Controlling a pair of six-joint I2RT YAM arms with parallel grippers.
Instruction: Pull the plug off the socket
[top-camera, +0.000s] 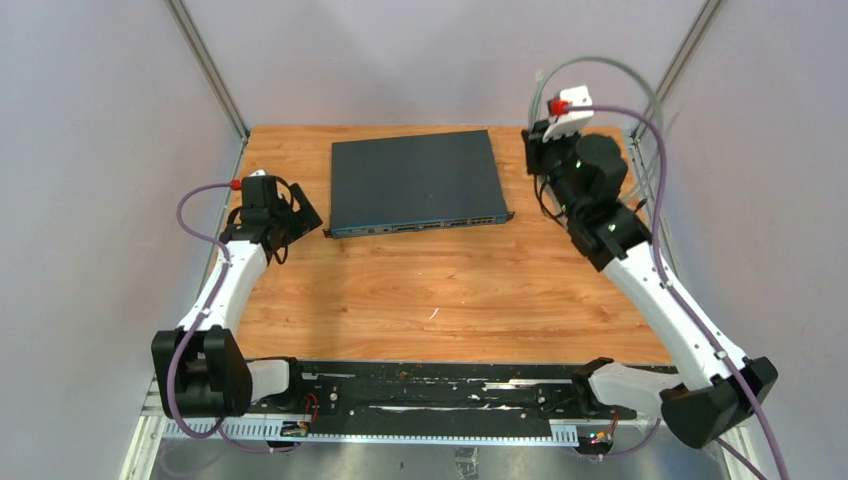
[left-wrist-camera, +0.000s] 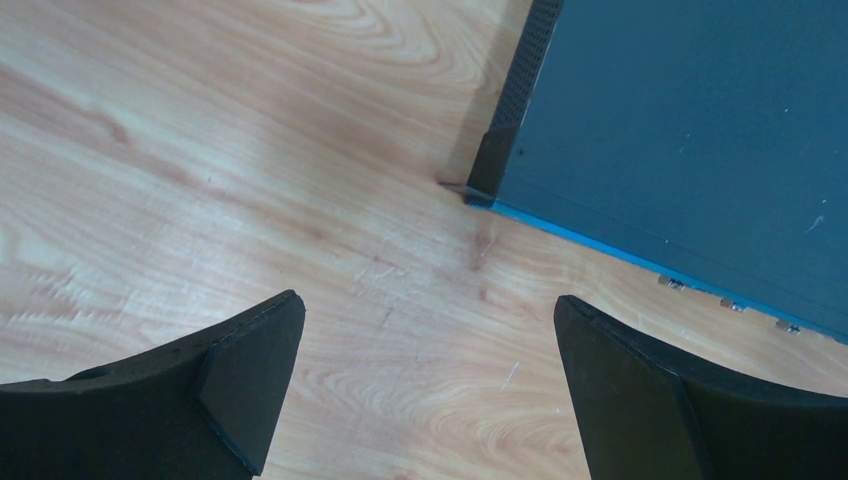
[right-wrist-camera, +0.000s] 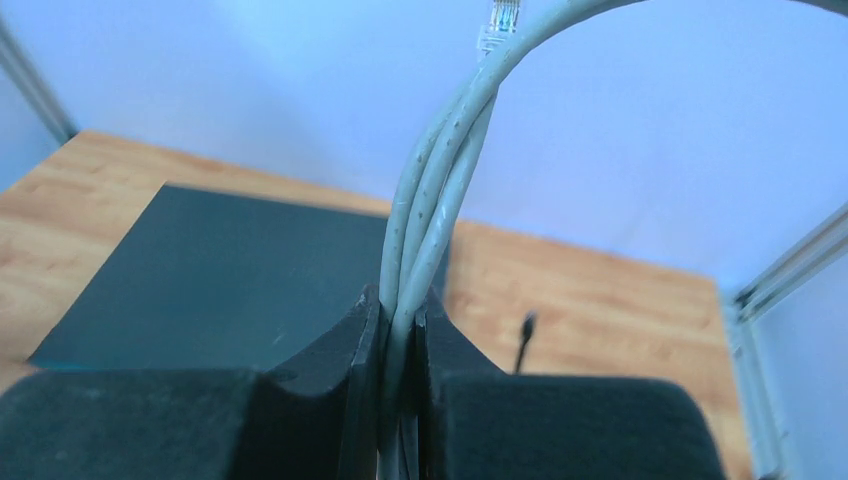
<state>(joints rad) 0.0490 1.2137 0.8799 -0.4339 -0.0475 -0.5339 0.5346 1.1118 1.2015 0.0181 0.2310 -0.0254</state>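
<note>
Two arms reach over a wooden worktop (top-camera: 450, 290), and a flat dark switch box (top-camera: 412, 180) lies at the far middle of it, with its row of sockets (top-camera: 440, 223) along the near face. The left hand (top-camera: 290, 215) hangs low just beside the near left corner of the box, and the left wrist view shows it spread wide (left-wrist-camera: 430, 380), with bare wood between its two dark fingers (left-wrist-camera: 250, 380) and nothing in them. That same view shows the box (left-wrist-camera: 680, 130) with its blue-edged front running off to the right, apart from both fingers. The right arm is raised at the far right corner, its hand (top-camera: 545, 140) up off the worktop. In the right wrist view this hand (right-wrist-camera: 400, 330) is pinched nearly closed on a grey cable (right-wrist-camera: 430, 200), of which two or three strands lie side by side between the fingers (right-wrist-camera: 350, 350). From there the cable (top-camera: 600, 62) climbs and bends over to the right in an arc, which the top view also shows above the arm. The clear plug (right-wrist-camera: 503, 18) sits at the top of that bundle, in the air and well apart from the box (right-wrist-camera: 220, 270) lying below and to the left, in no socket.
</note>
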